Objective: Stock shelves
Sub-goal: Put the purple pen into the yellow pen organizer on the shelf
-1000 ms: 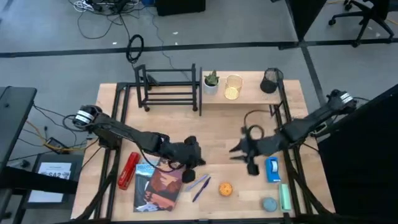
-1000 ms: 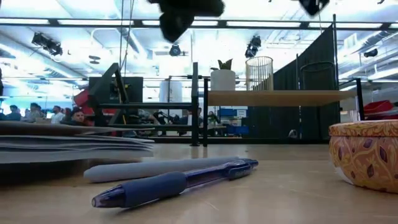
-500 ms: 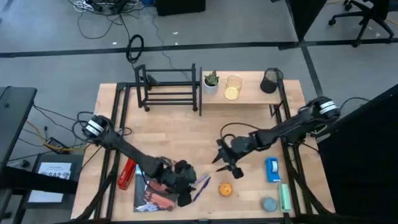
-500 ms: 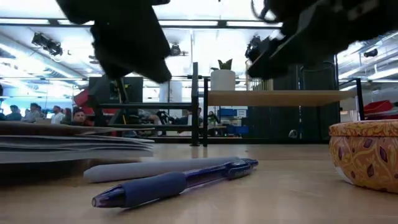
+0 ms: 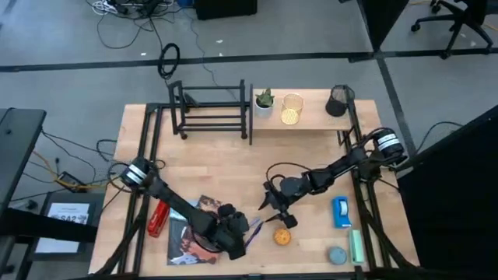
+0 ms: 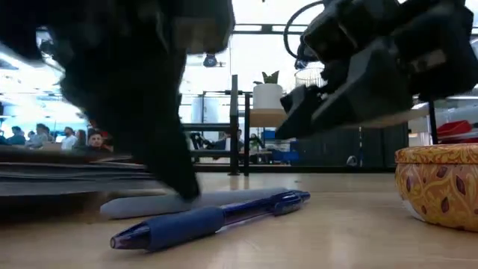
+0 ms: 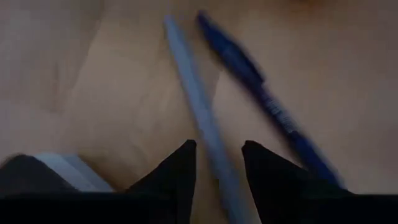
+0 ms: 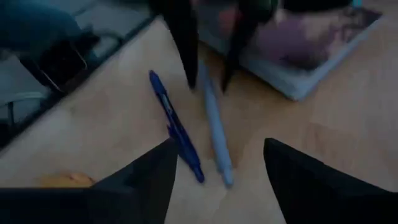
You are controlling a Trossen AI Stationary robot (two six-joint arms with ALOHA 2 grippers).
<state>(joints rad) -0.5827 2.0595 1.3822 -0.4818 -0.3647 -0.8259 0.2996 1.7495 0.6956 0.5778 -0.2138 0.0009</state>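
The black rack (image 5: 212, 110) and the pale plank shelf (image 5: 311, 117) stand side by side along the far edge of the table (image 5: 226, 159), well away from both claws; the shelf carries a small potted plant (image 5: 264, 102), a gold wire cup (image 5: 292, 109) and a black mesh cup (image 5: 338, 100), while the rack's bars look bare. The left claw (image 5: 243, 230) is down at the near part of the table, its fingers (image 7: 177, 171) narrowly apart and straddling a grey pen (image 7: 199, 115), tips at the wood; whether they press the pen cannot be told. A blue pen (image 7: 267, 106) lies just beside the grey one, on the side toward the right claw (image 5: 272, 208), which hovers near with its fingers spread wide, holding nothing. Behind the left claw lies a stack of books (image 5: 194, 233), and beyond that a red object (image 5: 159, 214). An orange patterned tin (image 5: 282, 236) sits just beside the right claw, on its near side; farther out toward the table's right edge are a blue box (image 5: 341, 210), a grey round lid (image 5: 336, 254) and a green strip (image 5: 356, 245). In the low view both arms block most of the shelves, and the tin is cut off at the edge.
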